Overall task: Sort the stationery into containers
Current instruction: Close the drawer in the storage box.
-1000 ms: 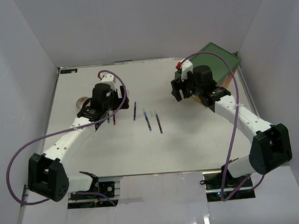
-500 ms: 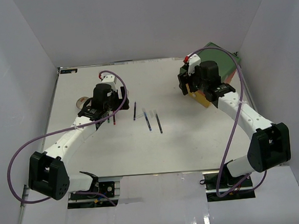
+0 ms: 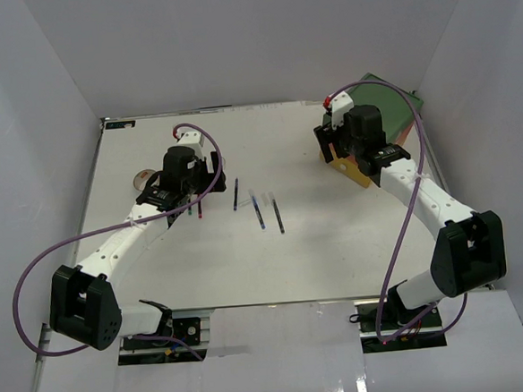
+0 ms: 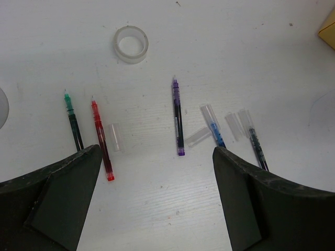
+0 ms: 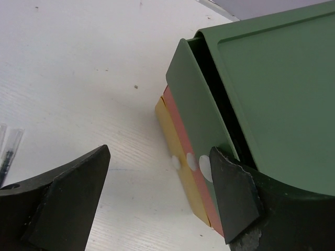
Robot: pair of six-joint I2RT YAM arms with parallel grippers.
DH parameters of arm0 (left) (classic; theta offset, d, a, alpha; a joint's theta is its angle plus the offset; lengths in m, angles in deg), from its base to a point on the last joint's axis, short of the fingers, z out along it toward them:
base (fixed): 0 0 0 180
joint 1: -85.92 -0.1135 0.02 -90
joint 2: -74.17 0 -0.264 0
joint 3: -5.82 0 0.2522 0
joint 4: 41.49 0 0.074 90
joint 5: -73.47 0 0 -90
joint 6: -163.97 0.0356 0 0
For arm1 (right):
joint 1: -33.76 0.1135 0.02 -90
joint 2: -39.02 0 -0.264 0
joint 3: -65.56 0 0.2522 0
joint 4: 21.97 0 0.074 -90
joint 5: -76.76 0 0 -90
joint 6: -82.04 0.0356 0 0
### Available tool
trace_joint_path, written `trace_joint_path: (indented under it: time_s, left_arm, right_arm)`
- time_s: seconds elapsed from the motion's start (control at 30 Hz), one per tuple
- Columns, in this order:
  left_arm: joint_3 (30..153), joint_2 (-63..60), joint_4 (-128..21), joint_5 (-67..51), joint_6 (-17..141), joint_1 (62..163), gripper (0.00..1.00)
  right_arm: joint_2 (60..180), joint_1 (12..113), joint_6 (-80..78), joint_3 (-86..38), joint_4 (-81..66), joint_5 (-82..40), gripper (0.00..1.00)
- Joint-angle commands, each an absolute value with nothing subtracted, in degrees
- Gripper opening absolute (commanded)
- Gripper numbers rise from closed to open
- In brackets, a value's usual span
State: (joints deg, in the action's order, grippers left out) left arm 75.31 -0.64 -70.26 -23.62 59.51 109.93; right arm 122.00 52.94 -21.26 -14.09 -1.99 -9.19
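Observation:
Several thin pens lie in a row on the white table: green, red, purple, blue and dark, with clear caps loose among them. A clear tape roll lies beyond them. My left gripper hangs open above the pens, holding nothing. The three-drawer chest stands at the back right, its green top drawer slightly ajar above the orange-red drawer and the yellow drawer. My right gripper is open in front of the white knobs, empty.
A beige tape roll lies left of the left arm. From above, the pens lie mid-table between the arms and the chest sits against the right wall. White enclosure walls bound the table on three sides.
My right gripper has moved back and right, up to the front of the chest, and its jaws have widened slightly. The left arm has stayed where it was.

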Motion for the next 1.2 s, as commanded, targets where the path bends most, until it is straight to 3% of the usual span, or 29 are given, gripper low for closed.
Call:
trace_joint_path:
  time_s: [0.0, 0.7, 0.93, 1.17]
  left_arm:
    - [75.22, -0.71, -70.28, -23.82, 59.65, 109.82, 0.98]
    - [75.3, -0.63, -70.46, -24.35, 59.73, 109.82, 0.98]
    - [75.3, -0.1, -70.63, -25.22, 59.82, 109.82, 0.98]
    - [75.22, -0.01, -70.55, -25.75, 59.91, 109.82, 0.98]
  right_arm:
    - [122.43, 52.22, -23.07, -16.15, -3.81, -5.25, 0.83]
    - [118.31, 55.73, -27.11, -13.43, -7.51, -6.13, 0.88]
    - [118.03, 60.65, -28.87, -9.82, -7.51, 0.53, 0.88]
    - [122.33, 63.38, -29.84, -7.88, -7.24, 9.16, 0.81]
